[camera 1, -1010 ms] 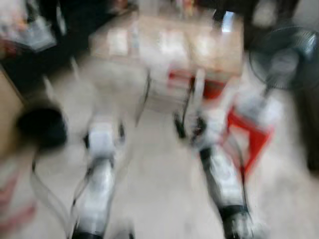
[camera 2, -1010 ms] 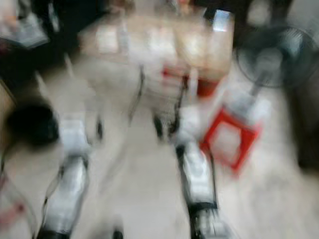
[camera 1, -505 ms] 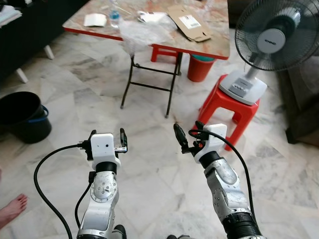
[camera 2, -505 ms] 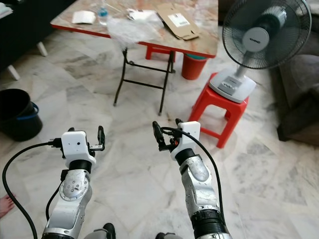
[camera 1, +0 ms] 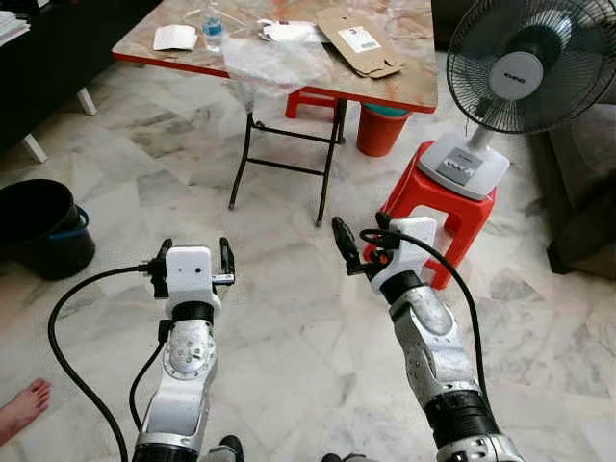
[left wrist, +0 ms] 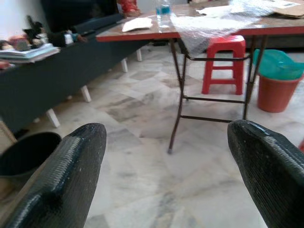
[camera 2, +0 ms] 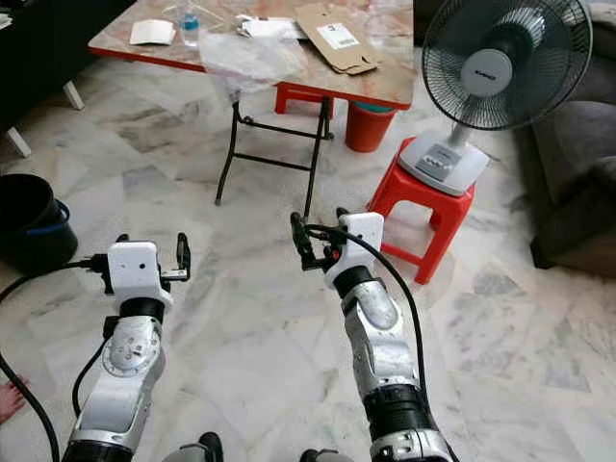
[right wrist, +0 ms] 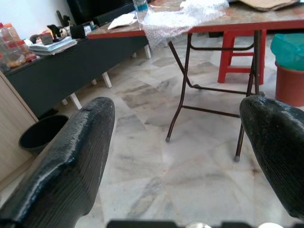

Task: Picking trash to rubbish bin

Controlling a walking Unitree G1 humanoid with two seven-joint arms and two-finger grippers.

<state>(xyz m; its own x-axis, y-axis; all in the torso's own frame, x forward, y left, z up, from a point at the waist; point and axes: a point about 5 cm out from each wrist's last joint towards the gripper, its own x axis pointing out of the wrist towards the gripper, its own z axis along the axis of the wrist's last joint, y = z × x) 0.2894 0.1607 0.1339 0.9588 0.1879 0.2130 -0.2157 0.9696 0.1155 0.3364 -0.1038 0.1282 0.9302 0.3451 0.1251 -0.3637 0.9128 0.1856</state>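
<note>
A folding table (camera 1: 423, 53) stands ahead with trash on it: a clear bubble-wrap sheet (camera 1: 269, 63) hanging over the near edge, a flattened cardboard piece (camera 1: 358, 40), a white paper (camera 1: 175, 37) and a small bottle (camera 1: 214, 13). A black rubbish bin (camera 1: 38, 226) sits on the floor at the far left. My left gripper (camera 1: 195, 248) and right gripper (camera 1: 361, 234) are raised over the marble floor, well short of the table. Both are open and hold nothing. The wrist views look between wide-apart fingers (left wrist: 71, 166) toward the table legs.
A standing fan (camera 1: 525, 67) rests on a red stool (camera 1: 452, 217) to the right of the table. An orange bucket (camera 1: 380, 130) and another red stool stand under it. A dark low cabinet (camera 1: 58, 67) lines the left, a dark sofa (camera 1: 587, 192) the right. A person's bare foot (camera 1: 19, 409) shows lower left.
One second ago the picture was smeared by camera motion; it is sharp now and the whole scene has shifted a little. Both grippers stay raised and open.
</note>
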